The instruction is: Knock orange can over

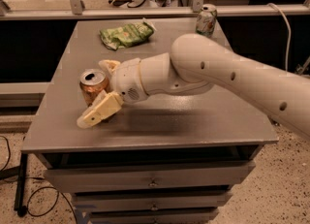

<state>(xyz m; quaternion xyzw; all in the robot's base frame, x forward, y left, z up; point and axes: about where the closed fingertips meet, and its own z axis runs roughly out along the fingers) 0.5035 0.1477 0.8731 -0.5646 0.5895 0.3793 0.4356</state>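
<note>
At the lower left of the frame a dark cable loops over the speckled floor beside the grey counter. The orange can stands on the left part of the counter, left of the frame's centre, with its silver top facing up and toward the camera. The hand is open around it, fingers spread wide. One cream finger slants across the front of the can's lower part, its tip pointing toward the lower left. The other finger sits just behind the can's upper right; I cannot tell whether either one presses on the can. Toward the upper middle a green snack bag lies flat, well apart from the can. The white arm stretches from the hand to the right edge of the frame. A white-and-green can stands at the counter's far right corner. Drawers sit beneath the counter
</note>
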